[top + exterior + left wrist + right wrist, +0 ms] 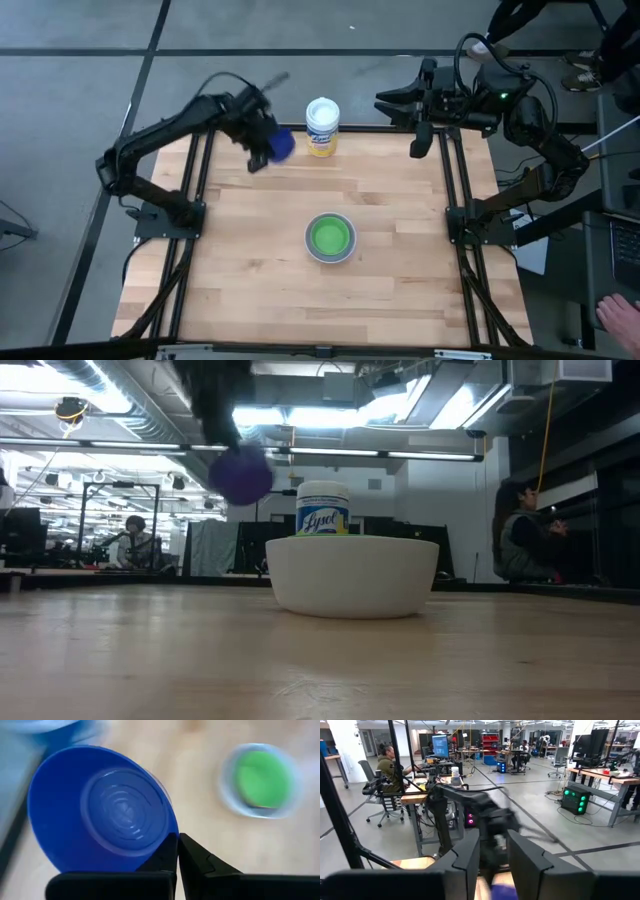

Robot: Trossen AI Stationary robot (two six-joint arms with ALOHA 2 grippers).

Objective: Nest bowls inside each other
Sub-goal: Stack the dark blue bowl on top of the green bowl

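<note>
My left gripper (268, 152) is raised over the table's far left part, shut on a dark blue bowl (100, 810), which shows blurred in the low view (242, 473). At the table's middle a green bowl (330, 236) sits nested inside a white bowl (352, 575) that rests on its base on the wood. The same stack shows in the left wrist view (262, 780). My right gripper (408, 112) hangs high over the far right edge, pointing level, open (493, 857), with nothing between its fingers. My left gripper pinches the dark blue bowl's rim (169, 840) between its two fingers, one finger on the inner side and one outside. The fingers slant downward. The bowl hangs lifted clear of the table, tilted, its hollow facing the wrist.
A white canister with a yellow label (322, 126) stands at the far edge, just right of the held bowl. A black frame (448, 180) rims the table. People sit at desks in the room beyond (387, 767). Bare wood (250, 290) lies around the stack.
</note>
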